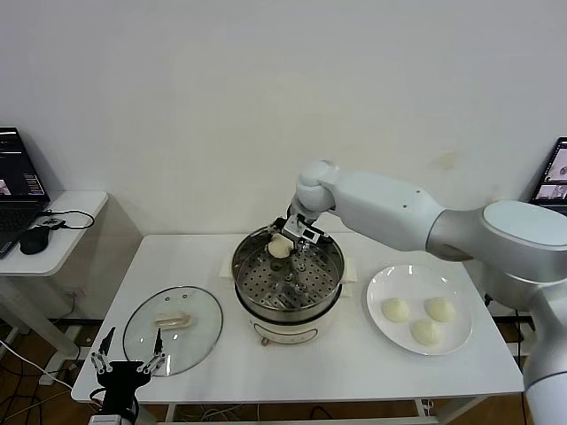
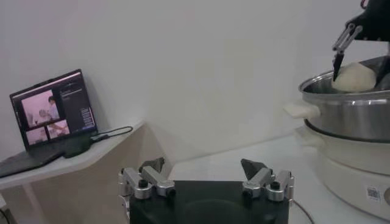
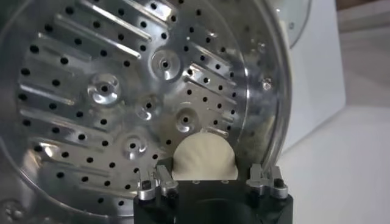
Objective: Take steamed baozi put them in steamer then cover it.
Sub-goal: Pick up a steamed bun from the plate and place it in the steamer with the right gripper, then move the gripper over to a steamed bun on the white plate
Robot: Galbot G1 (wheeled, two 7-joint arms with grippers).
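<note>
A plain white wall (image 1: 177,106) fills the far side, with a faint mark on its right part. Against it stands a white table (image 1: 292,367). To the left, a lower white side table (image 1: 75,232) holds 1 open laptop (image 1: 16,186), 1 dark mouse (image 1: 35,239) and a black cable (image 1: 75,220). Another screen (image 1: 554,173) shows at the right edge.

Cover (image 1: 173,328) left of steamer (image 1: 288,288), plate (image 1: 418,310) with three baozi (image 1: 425,331) on its right.

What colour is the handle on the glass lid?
Cream, a bar at the centre of the lid; the head view shows it best.
</note>
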